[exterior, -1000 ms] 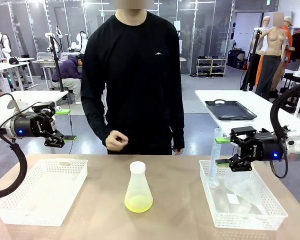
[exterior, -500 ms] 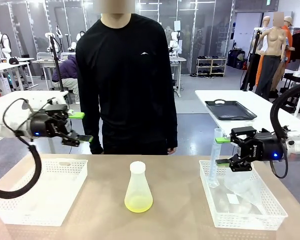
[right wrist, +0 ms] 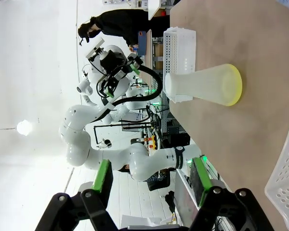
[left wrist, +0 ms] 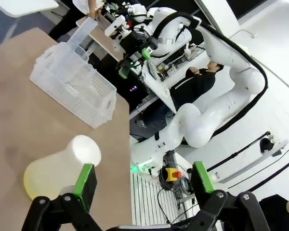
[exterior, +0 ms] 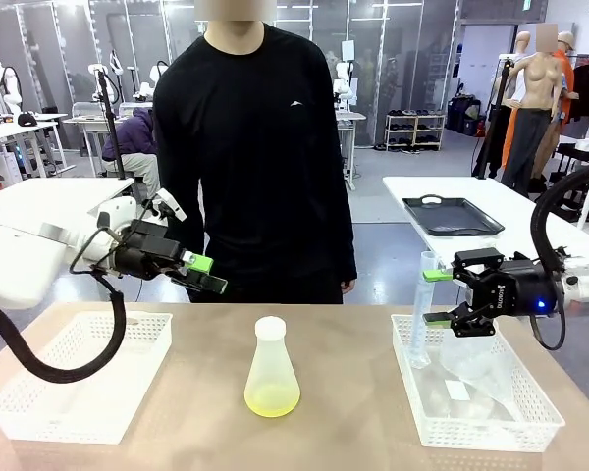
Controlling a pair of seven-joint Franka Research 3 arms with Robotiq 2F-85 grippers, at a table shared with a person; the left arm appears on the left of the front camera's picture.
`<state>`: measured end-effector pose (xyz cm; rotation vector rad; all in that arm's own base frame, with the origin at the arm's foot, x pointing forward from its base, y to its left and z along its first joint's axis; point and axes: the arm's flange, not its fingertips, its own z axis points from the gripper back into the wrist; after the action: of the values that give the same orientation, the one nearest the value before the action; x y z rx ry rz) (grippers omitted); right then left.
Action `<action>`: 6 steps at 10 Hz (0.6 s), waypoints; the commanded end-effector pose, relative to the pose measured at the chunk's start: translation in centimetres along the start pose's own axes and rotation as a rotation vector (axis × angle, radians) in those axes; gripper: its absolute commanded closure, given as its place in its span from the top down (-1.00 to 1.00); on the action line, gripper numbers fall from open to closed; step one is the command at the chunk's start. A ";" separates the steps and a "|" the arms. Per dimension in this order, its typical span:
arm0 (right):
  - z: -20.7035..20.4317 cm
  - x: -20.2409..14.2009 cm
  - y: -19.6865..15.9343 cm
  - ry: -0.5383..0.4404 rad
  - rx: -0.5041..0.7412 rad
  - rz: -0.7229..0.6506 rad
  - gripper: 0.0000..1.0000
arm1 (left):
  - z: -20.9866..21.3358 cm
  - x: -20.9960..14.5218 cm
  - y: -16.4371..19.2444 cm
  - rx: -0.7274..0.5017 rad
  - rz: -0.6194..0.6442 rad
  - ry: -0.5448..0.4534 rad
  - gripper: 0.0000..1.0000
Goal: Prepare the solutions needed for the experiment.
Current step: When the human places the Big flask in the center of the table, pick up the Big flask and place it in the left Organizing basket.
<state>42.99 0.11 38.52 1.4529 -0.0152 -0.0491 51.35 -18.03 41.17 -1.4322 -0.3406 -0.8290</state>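
Observation:
The solutions show as a little pale yellow liquid [exterior: 272, 399] in the bottom of a translucent conical flask [exterior: 272, 373] with a white cap, upright at the table's middle. My left gripper [exterior: 201, 273] hangs open in the air, left of the flask and above its cap. In the left wrist view the flask [left wrist: 58, 168] lies just beyond my left gripper's [left wrist: 143, 180] spread fingers. My right gripper [exterior: 434, 296] stands open over the right basket's near-left corner, holding nothing. Its own view has the flask [right wrist: 207, 86] far ahead of the open right gripper [right wrist: 151, 178].
A white basket [exterior: 39, 407] sits at the left. Another white basket [exterior: 545, 417] at the right holds a clear measuring cylinder [exterior: 422, 314] and clear labware. A person [exterior: 260, 167] in black stands at the far edge, arms down. Bare table surrounds the flask.
My left gripper has swung right and down, from beyond the left basket towards the flask. The person has lowered the raised hand. The right arm has stayed still.

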 end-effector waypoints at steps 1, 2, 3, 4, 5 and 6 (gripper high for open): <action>-0.1 0.1 0.1 -0.002 -0.003 0.001 0.65 | 0.4 0.0 -1.1 0.002 -0.001 -0.004 1.00; -0.1 0.1 0.1 -0.002 -0.003 0.001 0.65 | 0.4 0.0 -1.1 0.002 -0.001 -0.004 1.00; -0.1 0.1 0.1 -0.002 -0.003 0.001 0.65 | 0.4 0.0 -1.1 0.002 -0.001 -0.004 1.00; -0.1 0.1 0.1 -0.002 -0.003 0.001 0.65 | 0.4 0.0 -1.1 0.002 -0.001 -0.004 1.00; -0.1 0.1 0.1 -0.002 -0.003 0.001 0.65 | 0.4 0.0 -1.1 0.002 -0.001 -0.004 1.00; -0.1 0.1 0.1 -0.002 -0.003 0.001 0.65 | 0.3 0.3 -0.5 0.004 -0.007 -0.003 1.00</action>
<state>42.99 0.11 38.51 1.4529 -0.0149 -0.0491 51.29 -17.77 41.81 -1.4290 -0.3508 -0.8326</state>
